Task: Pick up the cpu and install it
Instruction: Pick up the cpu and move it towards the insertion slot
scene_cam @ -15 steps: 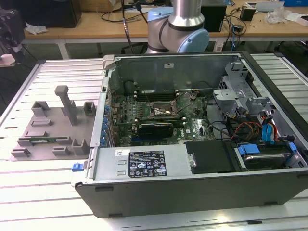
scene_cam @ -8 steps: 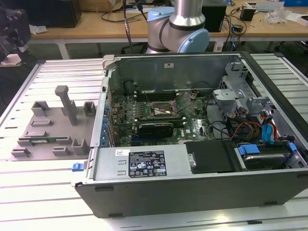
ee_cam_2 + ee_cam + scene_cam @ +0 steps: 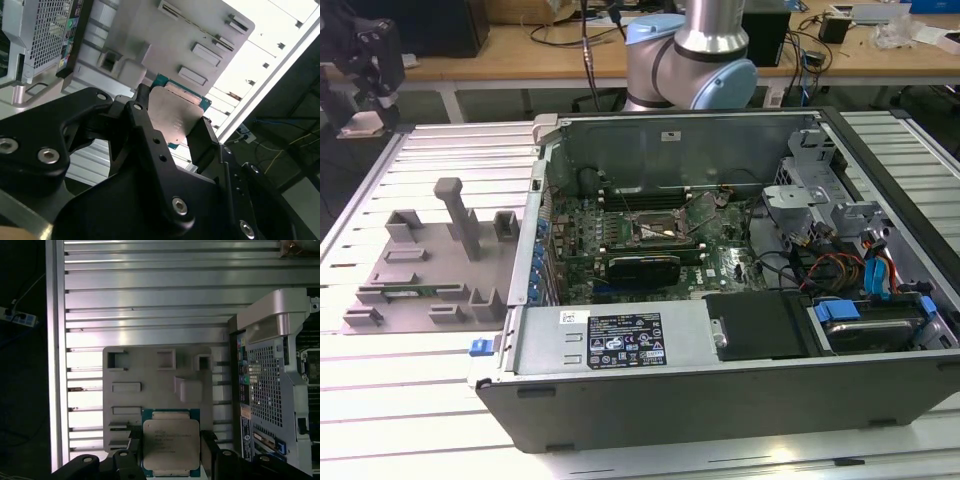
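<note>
First wrist view — end effector [image 3: 170,452] grips cpu [image 3: 171,440].

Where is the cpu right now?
In both wrist views, the cpu is held in the gripper, over the grey tray beside the computer case.

No print can be read with any certainty. In the first wrist view, rows of faint engraved lettering stand on the silver lid of the cpu [image 3: 171,445], which is clamped between the fingers [image 3: 208,442]. The letters are too faint to make out. Just beside the fingers in that view, a dark strip sticker [image 3: 245,432] with tiny pale print runs down the rear of the computer case [image 3: 270,375], and it is equally unreadable. In the exterior view, a large white-and-black label [image 3: 615,340] lies on the grey power supply cover [image 3: 690,335]. It carries lines of small print and rows of marks, all too small to read.
</note>
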`<state>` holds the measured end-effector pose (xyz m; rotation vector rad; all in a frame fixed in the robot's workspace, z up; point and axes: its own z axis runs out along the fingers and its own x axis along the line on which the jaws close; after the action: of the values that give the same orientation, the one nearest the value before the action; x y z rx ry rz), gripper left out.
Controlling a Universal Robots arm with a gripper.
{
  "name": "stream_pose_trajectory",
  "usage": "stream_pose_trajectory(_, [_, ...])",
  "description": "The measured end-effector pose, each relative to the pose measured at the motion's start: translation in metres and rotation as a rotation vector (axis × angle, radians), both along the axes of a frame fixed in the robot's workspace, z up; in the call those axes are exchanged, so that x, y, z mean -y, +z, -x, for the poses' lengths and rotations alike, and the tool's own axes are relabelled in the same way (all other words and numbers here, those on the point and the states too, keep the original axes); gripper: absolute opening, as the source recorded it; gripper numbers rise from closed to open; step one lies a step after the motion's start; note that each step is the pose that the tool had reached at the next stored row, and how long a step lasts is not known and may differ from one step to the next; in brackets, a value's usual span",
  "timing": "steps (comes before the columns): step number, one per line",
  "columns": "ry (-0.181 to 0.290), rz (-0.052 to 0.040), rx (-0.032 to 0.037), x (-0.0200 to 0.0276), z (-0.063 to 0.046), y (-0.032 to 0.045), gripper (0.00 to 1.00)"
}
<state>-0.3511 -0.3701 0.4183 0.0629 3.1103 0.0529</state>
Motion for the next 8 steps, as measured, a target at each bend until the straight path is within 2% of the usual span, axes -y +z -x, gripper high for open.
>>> stream_pose_trajectory(8, [0.0,0.0,0.0,0.0,-0.019,0.0,0.55])
